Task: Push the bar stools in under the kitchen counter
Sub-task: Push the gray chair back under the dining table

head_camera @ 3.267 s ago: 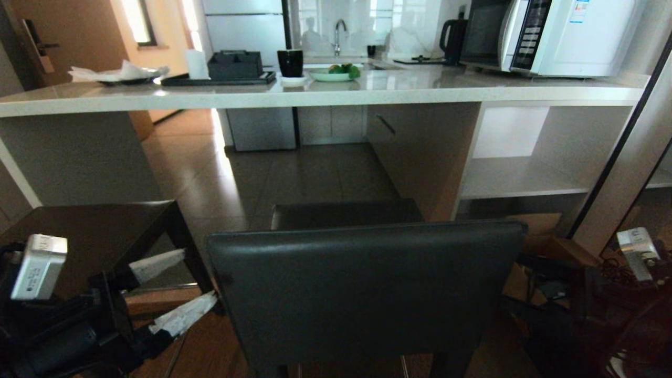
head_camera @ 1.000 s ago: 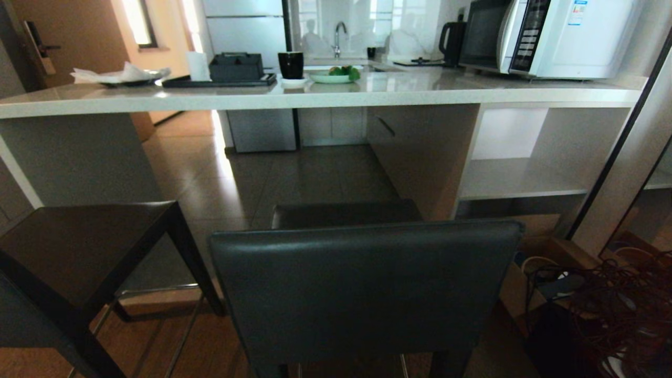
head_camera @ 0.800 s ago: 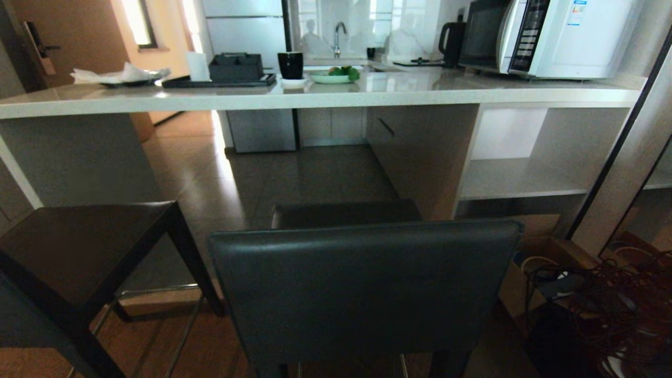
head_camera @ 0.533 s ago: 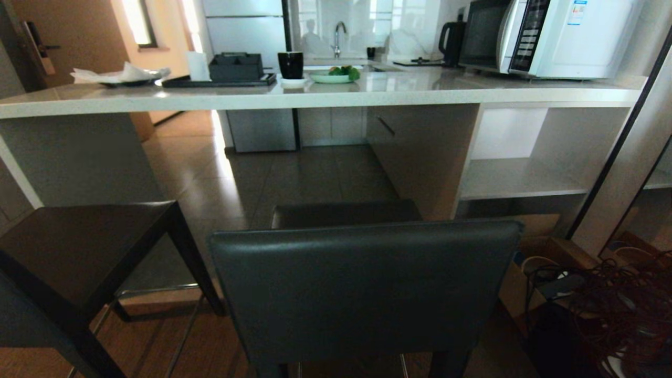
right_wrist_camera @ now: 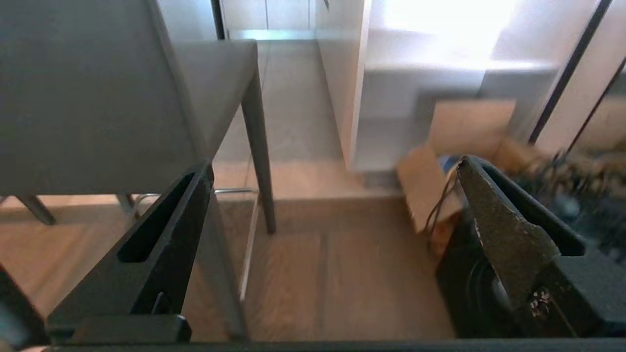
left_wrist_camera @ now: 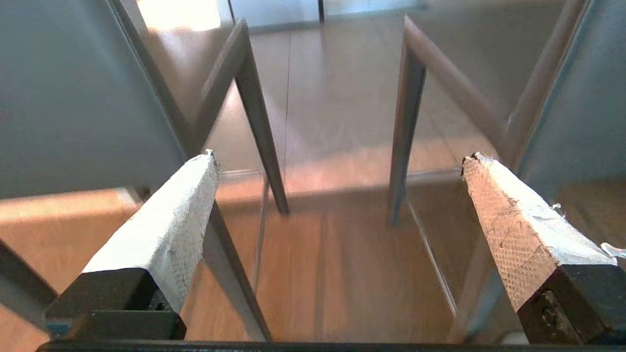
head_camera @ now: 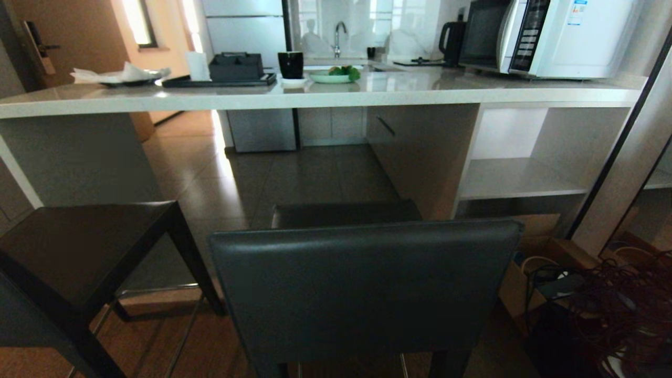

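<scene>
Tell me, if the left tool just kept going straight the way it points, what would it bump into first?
Probably nothing soon: the left tool stands open, aimed at the gap between the two bar stools, with only wooden, then grey tiled floor ahead. Depth is unclear.

- The left pincer (left_wrist_camera: 337, 161) has two long wedge-shaped fingers wrapped in scuffed white tape.
- One left finger (left_wrist_camera: 508, 220) shows a bare tan pad with a fine cross-hatched grip pattern; its tape is torn and peeling at the edge.
- Both left fingers sit in blocky black mounts, with a small screw visible at the base of one.
- The right pincer (right_wrist_camera: 332, 166) is black all over, untaped.
- One right finger (right_wrist_camera: 161, 239) has a long slot cut through it.
- The other right finger (right_wrist_camera: 503, 244) carries a dark, rough, worn pad, chipped pale near its base.
</scene>
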Motion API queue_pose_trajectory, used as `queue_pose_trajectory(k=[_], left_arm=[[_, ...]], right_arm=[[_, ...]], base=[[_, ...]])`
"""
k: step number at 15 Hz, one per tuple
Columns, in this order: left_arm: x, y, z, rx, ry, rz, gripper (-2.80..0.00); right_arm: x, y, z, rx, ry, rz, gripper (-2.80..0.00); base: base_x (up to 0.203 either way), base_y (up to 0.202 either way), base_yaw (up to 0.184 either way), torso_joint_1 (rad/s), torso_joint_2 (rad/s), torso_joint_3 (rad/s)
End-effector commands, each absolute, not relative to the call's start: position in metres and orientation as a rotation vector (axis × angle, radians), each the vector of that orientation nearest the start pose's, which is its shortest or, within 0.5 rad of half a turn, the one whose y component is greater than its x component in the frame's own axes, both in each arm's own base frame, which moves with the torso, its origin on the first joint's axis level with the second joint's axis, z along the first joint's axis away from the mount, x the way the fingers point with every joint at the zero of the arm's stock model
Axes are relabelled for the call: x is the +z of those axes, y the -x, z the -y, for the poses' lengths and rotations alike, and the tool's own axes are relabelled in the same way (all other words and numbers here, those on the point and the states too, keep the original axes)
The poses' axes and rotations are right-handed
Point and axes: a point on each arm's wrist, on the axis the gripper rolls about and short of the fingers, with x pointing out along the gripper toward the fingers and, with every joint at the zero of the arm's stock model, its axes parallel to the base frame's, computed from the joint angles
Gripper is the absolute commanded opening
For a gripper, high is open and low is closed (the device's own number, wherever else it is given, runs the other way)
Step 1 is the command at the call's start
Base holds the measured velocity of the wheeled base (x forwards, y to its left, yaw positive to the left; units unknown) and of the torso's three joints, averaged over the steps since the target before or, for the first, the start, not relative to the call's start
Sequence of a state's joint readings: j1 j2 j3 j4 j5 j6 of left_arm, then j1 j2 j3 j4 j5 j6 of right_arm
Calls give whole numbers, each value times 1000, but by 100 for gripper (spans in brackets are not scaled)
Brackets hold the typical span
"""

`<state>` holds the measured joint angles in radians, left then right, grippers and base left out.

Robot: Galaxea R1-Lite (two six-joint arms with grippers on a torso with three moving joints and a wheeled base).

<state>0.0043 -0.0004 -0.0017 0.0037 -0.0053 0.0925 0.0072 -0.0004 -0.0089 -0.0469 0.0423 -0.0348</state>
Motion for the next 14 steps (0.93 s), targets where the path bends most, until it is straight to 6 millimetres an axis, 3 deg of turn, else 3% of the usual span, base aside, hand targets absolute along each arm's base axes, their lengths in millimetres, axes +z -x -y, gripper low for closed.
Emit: queue_pose_trajectory(k=[1, 4, 8, 11, 14], left_arm=[[75, 23, 0, -3, -90, -1, 0], [75, 23, 0, 1, -72, -2, 0], [75, 23, 0, 1, -52, -2, 0], [75, 23, 0, 4, -48, -5, 0], [75, 23, 0, 3, -34, -3, 0]], right_arm=[[78, 23, -1, 46, 1, 22, 0], [78, 24, 0, -7, -35, 4, 0], [74, 24, -1, 39, 134, -33, 0], [76, 23, 0, 3, -6, 3, 0], [76, 23, 0, 2, -6, 5, 0]], base=[[0, 0, 0, 0, 0, 0], [0, 0, 0, 0, 0, 0], [0, 0, 0, 0, 0, 0], [0, 0, 0, 0, 0, 0], [0, 0, 0, 0, 0, 0]])
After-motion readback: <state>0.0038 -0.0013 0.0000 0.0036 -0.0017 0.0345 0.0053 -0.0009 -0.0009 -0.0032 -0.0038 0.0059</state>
